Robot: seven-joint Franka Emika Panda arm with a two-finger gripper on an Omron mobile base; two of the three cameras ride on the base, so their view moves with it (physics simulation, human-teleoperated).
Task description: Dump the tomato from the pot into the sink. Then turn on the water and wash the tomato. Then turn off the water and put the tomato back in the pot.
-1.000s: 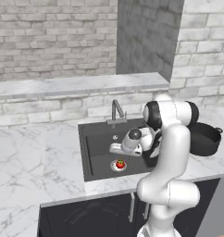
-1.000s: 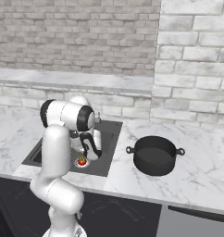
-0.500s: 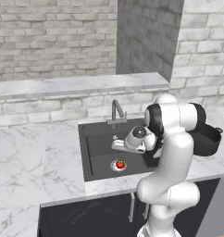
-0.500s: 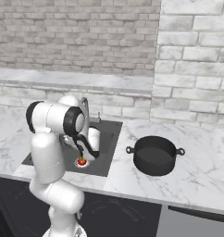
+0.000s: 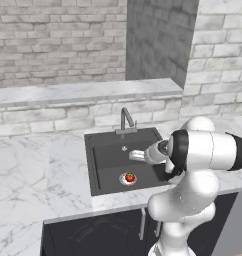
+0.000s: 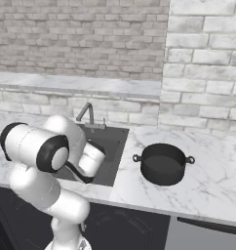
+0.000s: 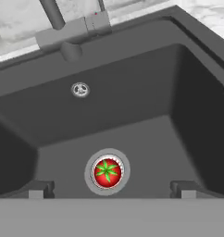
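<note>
The red tomato (image 7: 107, 172) with its green stem top sits on the round silver drain at the bottom of the dark grey sink (image 7: 132, 92). My gripper (image 7: 111, 190) hangs over the basin above the tomato, open, its two fingertips (image 7: 37, 190) wide apart with nothing between them. From the left base view the tomato (image 5: 129, 177) lies near the front of the sink (image 5: 105, 150), with my gripper (image 5: 133, 156) just above and behind it. The black pot (image 6: 163, 163) stands upright on the counter right of the sink (image 6: 115, 139); my arm hides the tomato there.
The grey faucet (image 5: 125, 120) rises at the sink's back edge, also seen as the faucet (image 7: 63, 28) and the faucet (image 6: 86, 113); no water runs from it. White marble counter (image 5: 38, 170) surrounds the basin. A brick wall with a ledge (image 5: 83, 92) stands behind.
The arm's elbow has swung lower and toward the front of the counter while the hand stays over the sink. The tomato has not moved and the jaws stay wide.
</note>
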